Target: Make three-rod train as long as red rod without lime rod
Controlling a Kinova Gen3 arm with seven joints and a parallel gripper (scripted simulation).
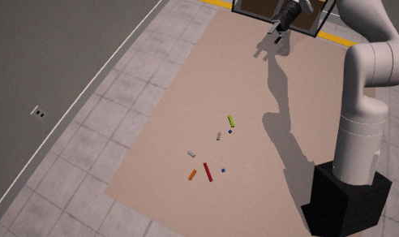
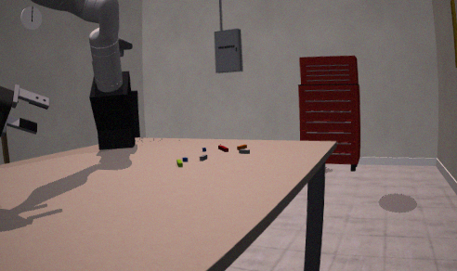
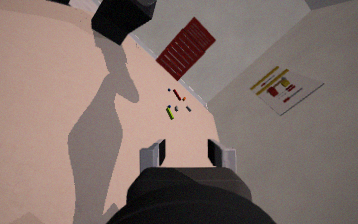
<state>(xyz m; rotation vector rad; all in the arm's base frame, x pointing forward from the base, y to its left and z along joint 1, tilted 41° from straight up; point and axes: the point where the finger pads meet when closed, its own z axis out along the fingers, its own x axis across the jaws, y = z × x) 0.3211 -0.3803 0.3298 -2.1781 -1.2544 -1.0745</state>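
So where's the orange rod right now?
In the top view, the orange rod lies flat on the table, just left of the red rod, below a grey rod.

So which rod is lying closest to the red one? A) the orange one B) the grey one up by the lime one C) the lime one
A. In the top view the orange rod lies just beside the red rod, while the lime rod and the grey rod near it lie much farther off.

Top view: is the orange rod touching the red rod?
No. The orange rod lies apart from the red rod, with bare table showing between them.
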